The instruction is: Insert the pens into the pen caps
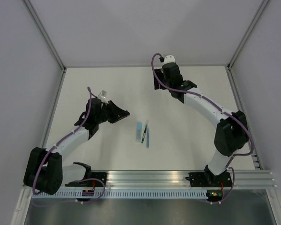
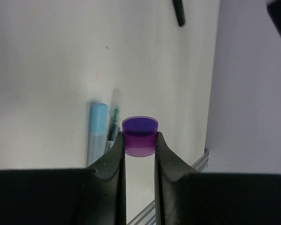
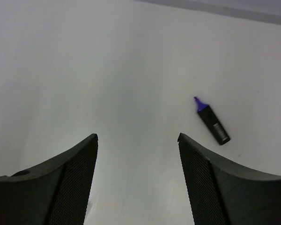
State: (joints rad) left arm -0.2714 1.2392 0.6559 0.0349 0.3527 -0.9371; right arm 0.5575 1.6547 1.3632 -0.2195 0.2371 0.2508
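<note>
My left gripper is shut on a short purple pen cap, which is pinched upright between the two fingertips above the table. Past it lie a pale-blue highlighter and a thin dark pen. The top view shows that highlighter, the dark pen and a thin blue pen lying together mid-table, right of my left gripper. My right gripper stands open over bare table. A stubby black-and-purple marker, uncapped, lies ahead and to the right of its right finger.
Grey walls enclose the table on three sides, with metal posts at the far corners. An aluminium rail runs along the near edge where both arm bases are bolted. The right gripper hangs near the back wall.
</note>
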